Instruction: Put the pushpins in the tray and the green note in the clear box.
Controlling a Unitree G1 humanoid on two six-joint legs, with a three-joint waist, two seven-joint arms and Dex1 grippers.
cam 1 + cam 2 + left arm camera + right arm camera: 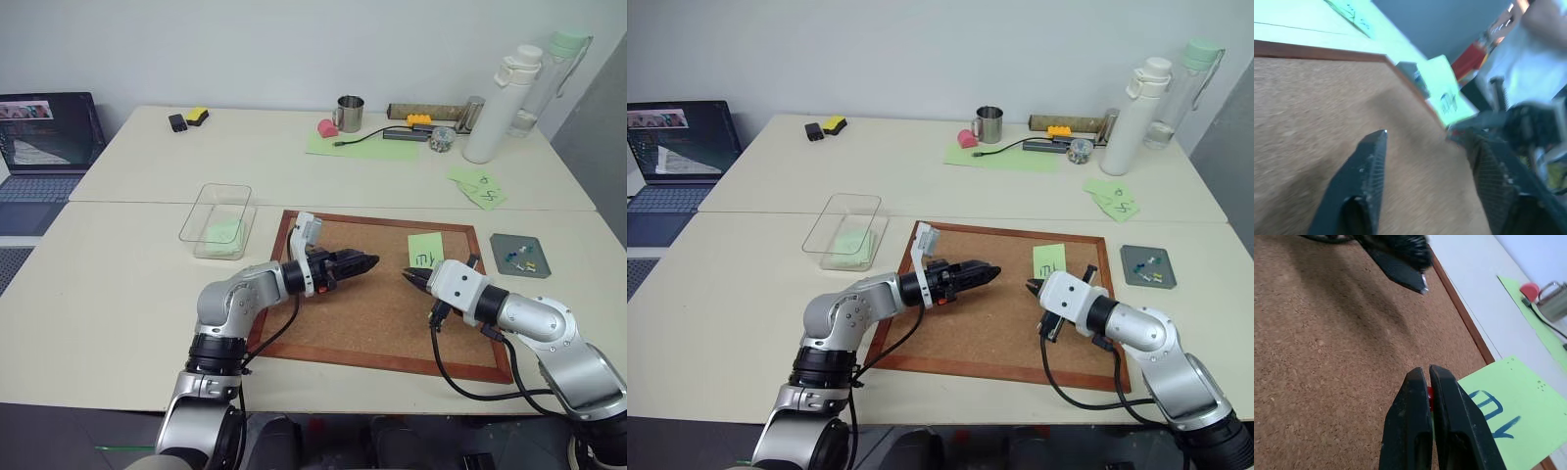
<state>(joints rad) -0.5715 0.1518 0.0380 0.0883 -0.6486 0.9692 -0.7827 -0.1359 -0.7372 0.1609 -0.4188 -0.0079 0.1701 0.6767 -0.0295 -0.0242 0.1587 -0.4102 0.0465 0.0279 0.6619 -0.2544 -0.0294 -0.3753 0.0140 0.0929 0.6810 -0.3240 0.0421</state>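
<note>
Black left gripper (1425, 142) jaws gape empty over the corkboard (377, 313); right gripper (1429, 377) jaws pinch something red, perhaps a pushpin (1429, 395).

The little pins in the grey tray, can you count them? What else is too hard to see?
- Pushpins in the flat grey square metal tray: too small in the head views to count.
- Handwriting on the pale green square sticky note: in the right wrist view, the shut right gripper covers part.
- Red speck between that gripper's fingers: mostly hidden.
- Shallow clear plastic box: its green contents are unclear.
</note>
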